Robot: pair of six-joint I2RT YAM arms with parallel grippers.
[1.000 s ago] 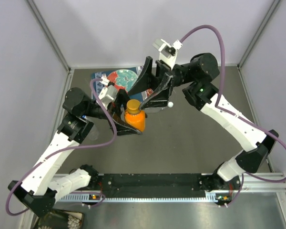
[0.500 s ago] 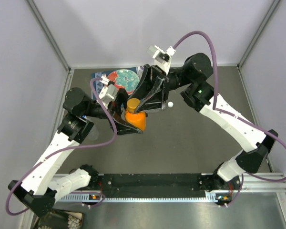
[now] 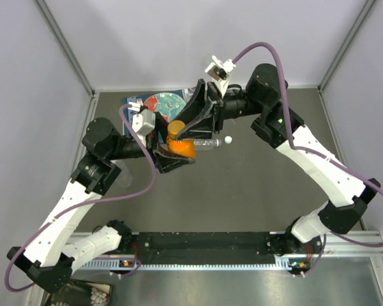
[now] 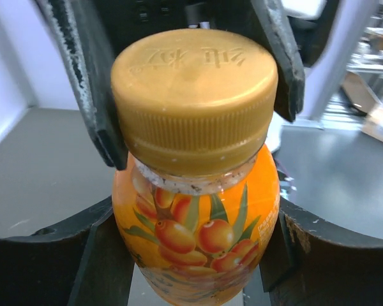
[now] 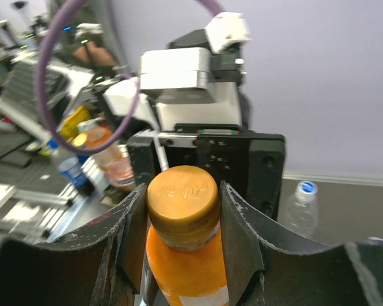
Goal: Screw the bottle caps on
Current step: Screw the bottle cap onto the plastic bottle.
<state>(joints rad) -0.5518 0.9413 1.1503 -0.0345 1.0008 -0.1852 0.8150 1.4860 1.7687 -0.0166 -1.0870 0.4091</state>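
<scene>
Ridges on the amber cap [image 4: 195, 95] give purchase, so your right claw [image 5: 182, 194] pinches there; your left claw [image 4: 191, 258] clamps the orange bottle [image 4: 198, 236], probably slick and light.

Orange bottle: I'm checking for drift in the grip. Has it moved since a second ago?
Yes. The orange bottle has shifted slightly farther back, toward the patterned plate.

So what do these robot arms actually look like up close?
The left arm and right arm have white shells with rounded black joints. A purple cable loops along each. The left gripper and right gripper each have two black, curved fingers, scuffed pale at the edges, and a small white box behind.
</scene>
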